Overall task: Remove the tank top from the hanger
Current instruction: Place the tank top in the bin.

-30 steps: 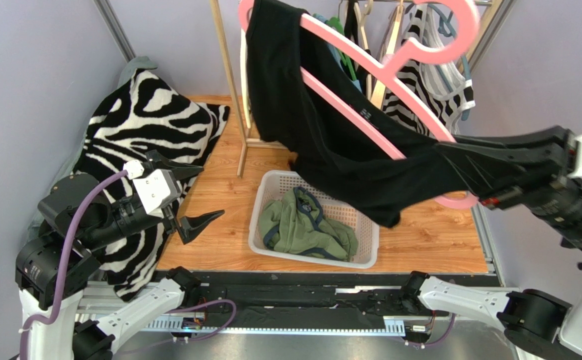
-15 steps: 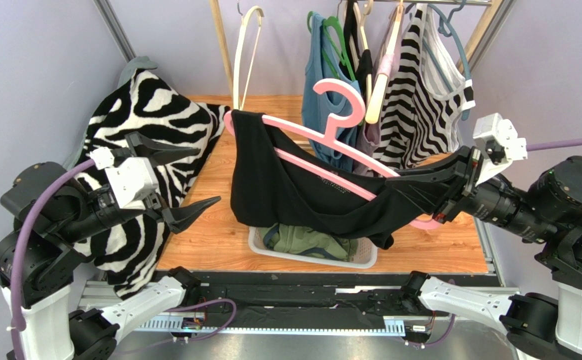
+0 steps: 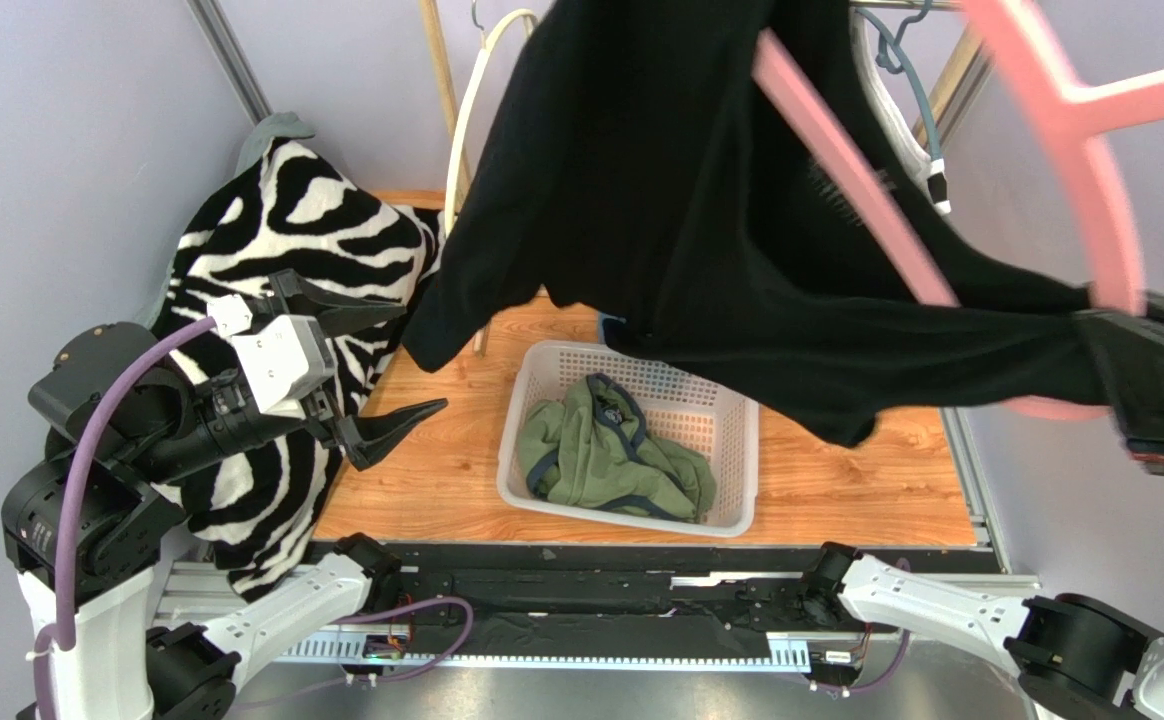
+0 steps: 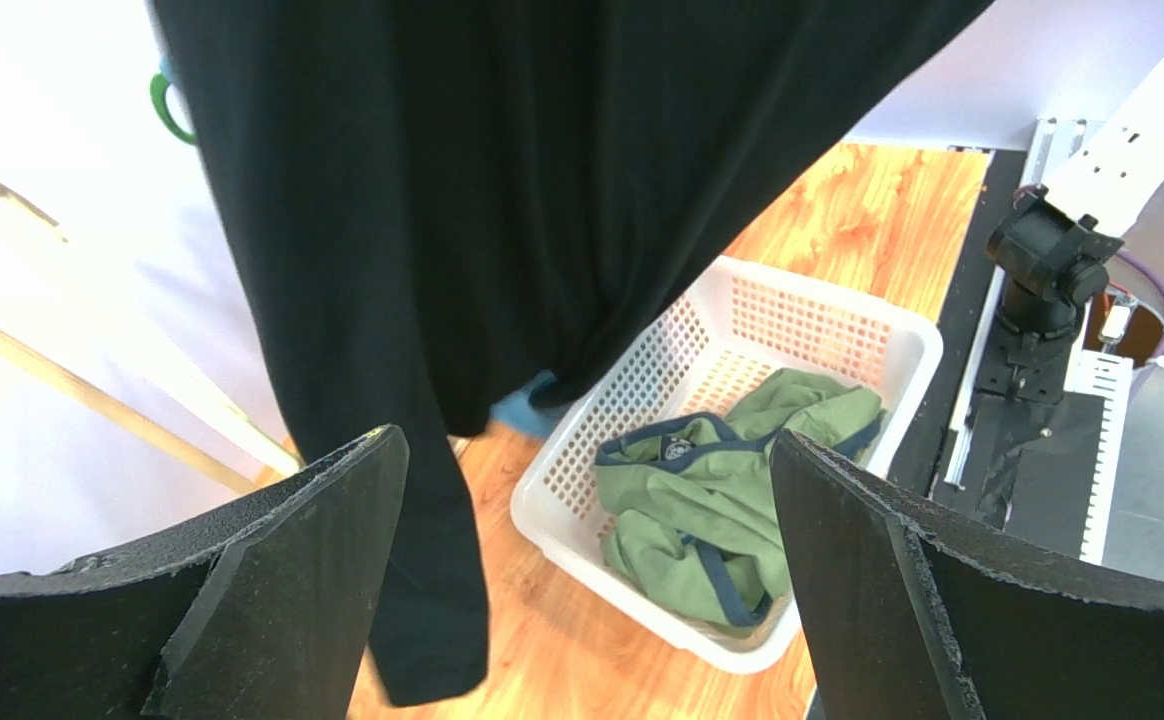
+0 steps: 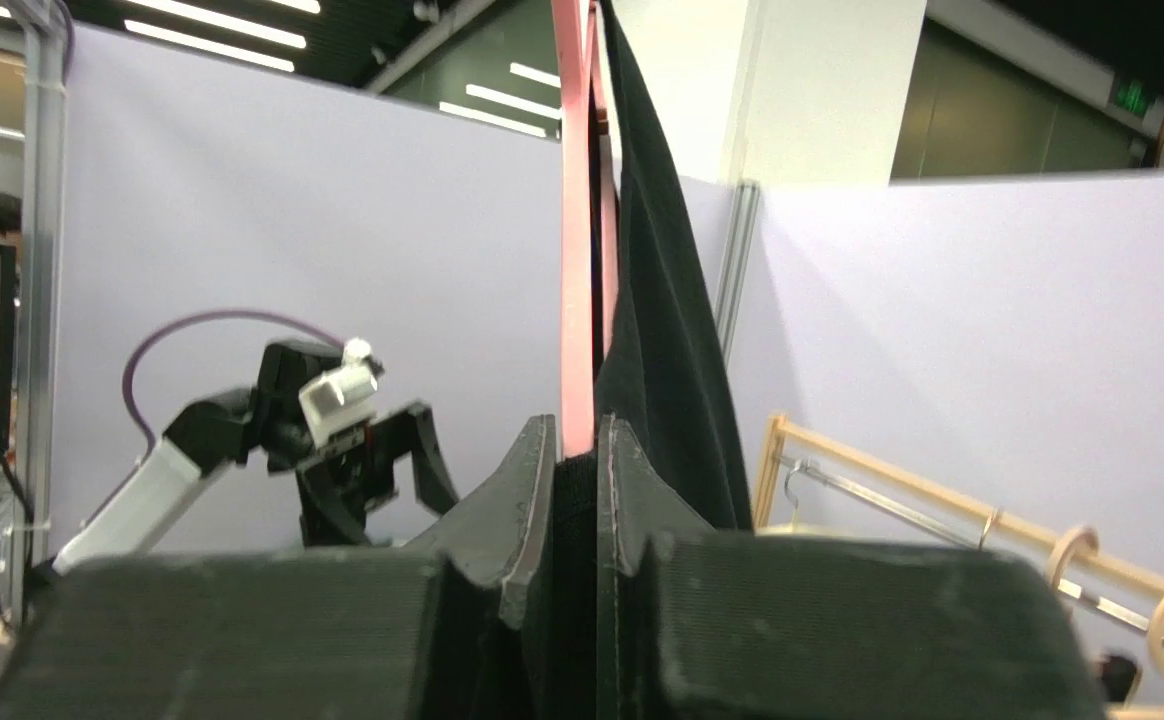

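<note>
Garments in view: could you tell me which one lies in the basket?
The green navy-trimmed garment; the black tank top hangs from the pink hanger.

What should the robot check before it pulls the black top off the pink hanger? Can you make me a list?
1. Right pincer shut on the pink hanger: ok.
2. Left pincer open, holding nothing: ok.
3. Black tank top off the hanger: not ok, it hangs draped over it.
4. Loose cloth in front of the left pincer: ok, its wrist camera shows it.
5. Left pincer near enough to grab: cannot tell.
6. White basket has room: ok, only a green garment inside.
</note>
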